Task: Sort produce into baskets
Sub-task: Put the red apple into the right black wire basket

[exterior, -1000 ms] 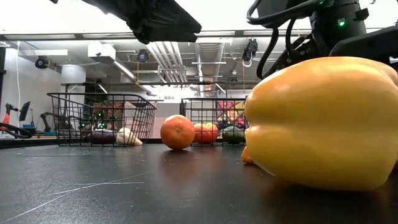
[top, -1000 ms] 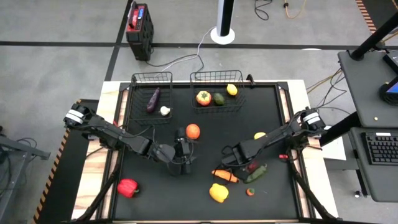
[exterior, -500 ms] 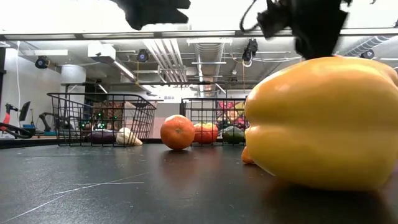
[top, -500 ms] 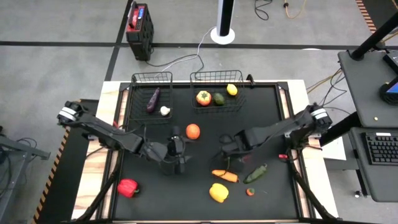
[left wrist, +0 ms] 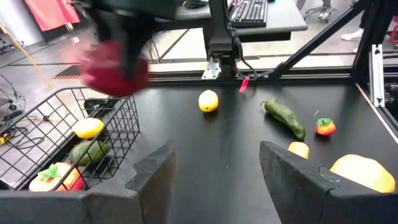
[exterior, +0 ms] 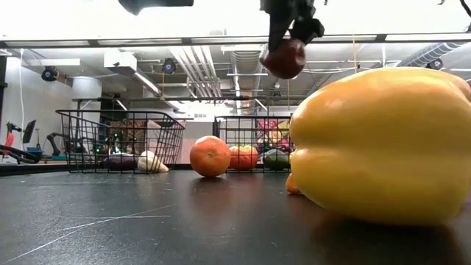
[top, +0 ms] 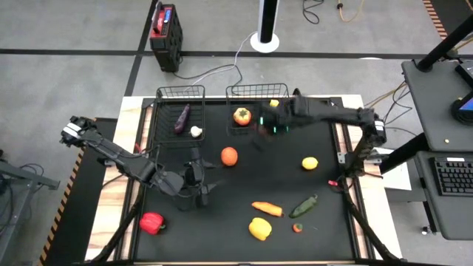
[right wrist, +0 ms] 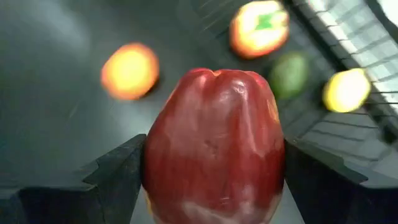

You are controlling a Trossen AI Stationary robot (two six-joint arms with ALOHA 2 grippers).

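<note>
The yellow pepper (top: 259, 228) lies at 6 o'clock on the counter (top: 244, 166). The left gripper (top: 198, 191) hovers at 8 o'clock, released and empty. At 12 o'clock, over the wider basket (top: 258, 109), the right gripper (top: 267, 123) grasps a red apple (right wrist: 214, 146).

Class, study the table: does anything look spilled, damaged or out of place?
Nothing stands out. Loose produce lies scattered on the table, unsorted but intact; both baskets stand upright. The right claw holds a dark red fruit near the wider basket.
</note>
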